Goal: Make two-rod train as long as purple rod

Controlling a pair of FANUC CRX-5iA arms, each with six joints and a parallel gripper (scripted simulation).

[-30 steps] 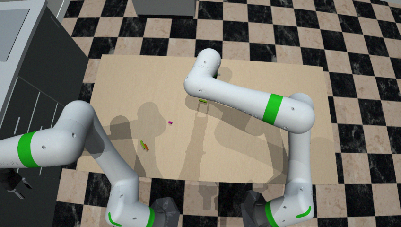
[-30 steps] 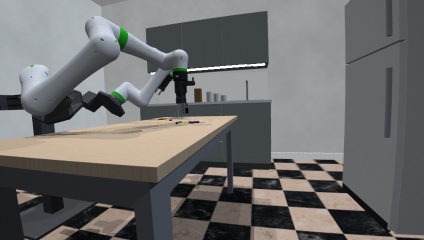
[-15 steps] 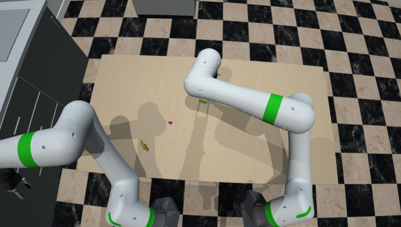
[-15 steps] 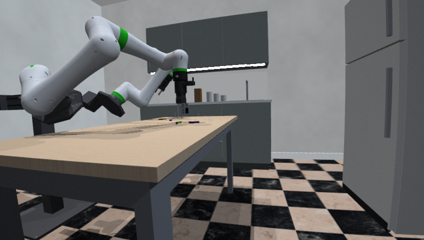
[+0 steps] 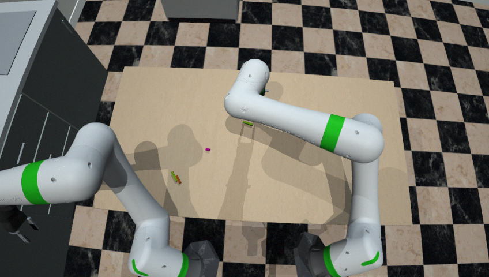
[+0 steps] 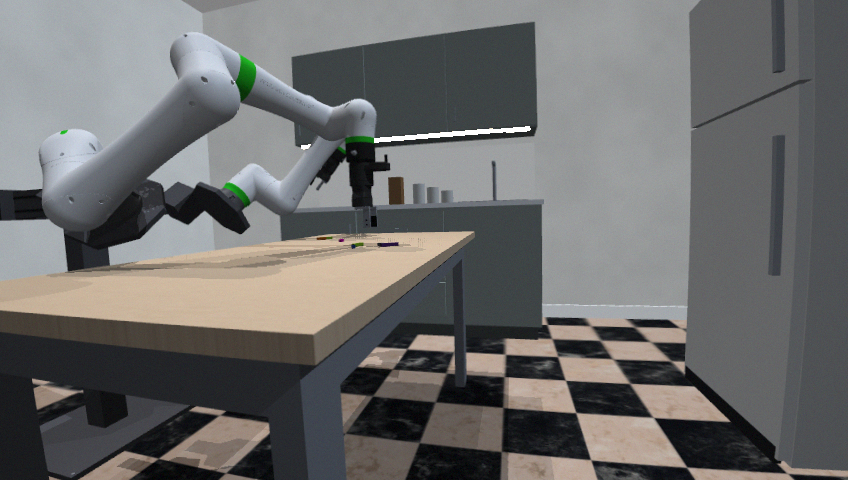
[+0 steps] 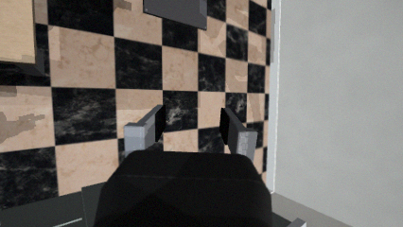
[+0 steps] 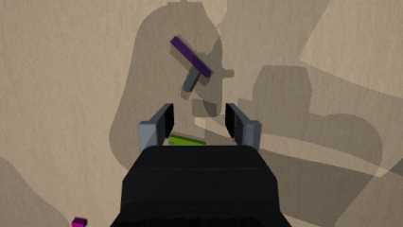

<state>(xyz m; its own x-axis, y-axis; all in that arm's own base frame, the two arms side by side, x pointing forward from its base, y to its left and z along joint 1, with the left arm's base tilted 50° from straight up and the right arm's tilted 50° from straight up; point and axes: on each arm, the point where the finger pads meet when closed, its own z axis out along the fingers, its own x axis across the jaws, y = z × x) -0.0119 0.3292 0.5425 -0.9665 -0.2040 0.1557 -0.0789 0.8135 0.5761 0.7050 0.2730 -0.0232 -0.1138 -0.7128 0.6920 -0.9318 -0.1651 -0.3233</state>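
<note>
The right arm [image 5: 291,120] [image 6: 148,148] reaches from the near right side over the table [image 5: 308,202] [image 6: 238,297], its elbow raised and its wrist bent so that the right gripper [image 6: 369,223] [image 8: 200,113] points straight down above the tabletop. Its fingers stand wide apart with nothing between them. The left arm [image 5: 128,185] [image 6: 303,172] is folded out past the left edge, and the left gripper [image 5: 33,234] [image 6: 319,183] [image 7: 193,117] slants downward off the table, also released and holding nothing.

Small lettering runs along the pale forearms of both arms, too fine to read; green bands ring them.

The purple rod [image 6: 387,244] [image 8: 190,56] lies flat on the far part of the table, hidden by the right arm from above. A grey rod [image 8: 191,80] lies at an angle to it, one end at its side, touching or nearly so. Nearer is a lime rod [image 5: 247,122] [image 6: 358,244] [image 8: 187,140], partly covered by the gripper body in the right wrist view. The magenta rod [image 5: 207,149] [image 6: 341,240] [image 8: 79,221] lies farther left and nearer. At the near left, the orange rod [image 5: 178,179] [image 6: 321,238] lies alongside a second lime rod [image 5: 174,176], well apart from the magenta one.
</note>
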